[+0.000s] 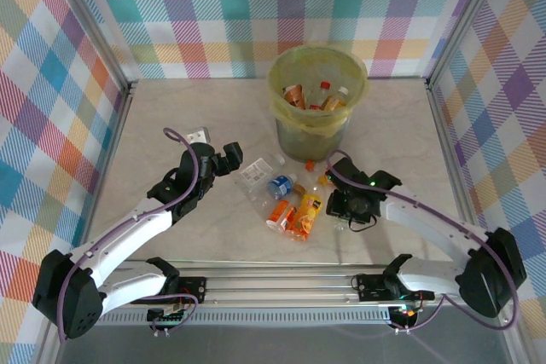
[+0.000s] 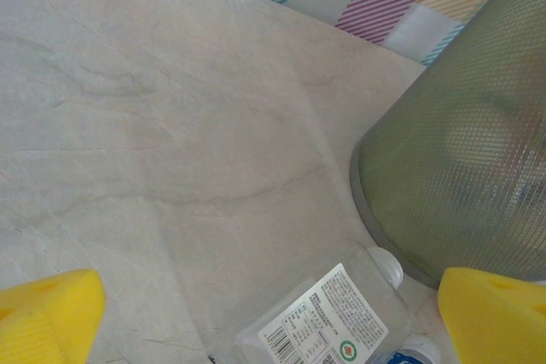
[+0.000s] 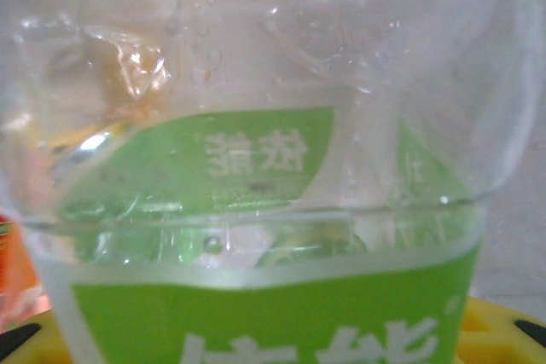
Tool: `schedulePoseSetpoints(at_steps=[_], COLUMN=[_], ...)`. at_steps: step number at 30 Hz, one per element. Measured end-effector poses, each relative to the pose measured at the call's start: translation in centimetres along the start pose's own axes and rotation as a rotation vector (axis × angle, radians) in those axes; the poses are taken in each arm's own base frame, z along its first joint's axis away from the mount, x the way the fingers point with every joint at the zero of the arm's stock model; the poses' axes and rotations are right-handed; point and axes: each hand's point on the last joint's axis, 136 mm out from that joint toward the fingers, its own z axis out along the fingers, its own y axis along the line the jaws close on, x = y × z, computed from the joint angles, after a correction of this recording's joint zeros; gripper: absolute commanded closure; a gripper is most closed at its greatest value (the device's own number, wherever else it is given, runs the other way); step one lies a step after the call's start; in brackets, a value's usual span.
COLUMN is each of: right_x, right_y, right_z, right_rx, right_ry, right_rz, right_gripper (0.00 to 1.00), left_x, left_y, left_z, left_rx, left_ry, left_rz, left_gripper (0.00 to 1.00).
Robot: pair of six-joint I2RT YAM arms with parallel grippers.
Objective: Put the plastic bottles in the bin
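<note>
Several plastic bottles point(image 1: 311, 95) already sit in the bin point(image 1: 277, 83), about five loose bottles point(image 1: 290, 202) remain between the arms; left gripper point(image 1: 230, 159) gapes wide just behind a white-labelled clear bottle point(image 2: 328, 321), right gripper point(image 1: 345, 208) surrounds a green-labelled bottle point(image 3: 273, 168), grip unconfirmed.

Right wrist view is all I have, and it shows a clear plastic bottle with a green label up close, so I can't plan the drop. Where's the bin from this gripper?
Observer: The round olive-green mesh bin stands just beyond the right gripper, slightly to its left.
Operator: Anything in it already?
Observer: Yes, several plastic bottles with orange labels lie inside its yellowish bag liner.
Operator: Is the left arm in my way?
Observer: No. The left gripper is open and well apart from yours, beside a clear plastic bottle with a white label.
</note>
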Motion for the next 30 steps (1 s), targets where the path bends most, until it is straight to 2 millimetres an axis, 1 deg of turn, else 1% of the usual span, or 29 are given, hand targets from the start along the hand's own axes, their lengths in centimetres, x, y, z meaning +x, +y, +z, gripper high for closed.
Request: schedulePoseSetpoints(at_steps=[5,7,11,14,17,22,26,30], right_x=[-3.5,-5.4,-9.2,-11.9,-14.7,-19.7,-23.4,-26.5], right_y=[1.9,2.9,4.9,6.5,7.9,9.8,11.1,12.4], right_z=[-5.7,-8.5,-13.3,-15.9,-17.7,-19.8,-20.7,-20.8], right_rx=[-0.067,-0.095,-0.134,-0.145,-0.140,-0.141,-0.151,-0.147], right_ry=[-0.134,-0.201,-0.320,-0.392,-0.453,-0.540,-0.589,-0.622], right_rz=[-0.050,-0.076,-0.139,-0.193,-0.246,-0.301,-0.327,-0.371], right_gripper=[0.63,0.63,0.62,0.62,0.61,0.62,0.62,0.63], left_x=[0.0,0.0,0.0,0.0,-0.1,0.0,0.2,0.2], left_y=[0.0,0.0,0.0,0.0,0.0,-0.4,-0.7,-0.9], left_z=[0.0,0.0,0.0,0.0,-0.1,-0.3,-0.6,-1.0], left_rx=[0.000,0.000,0.000,0.001,0.003,0.028,0.049,0.064], left_ry=[0.000,0.000,0.001,0.000,-0.002,0.008,0.022,0.031], left_rz=[0.000,0.000,0.000,0.000,-0.001,-0.019,-0.027,-0.028], left_gripper=[0.00,0.00,0.00,0.00,0.00,0.00,0.00,0.00])
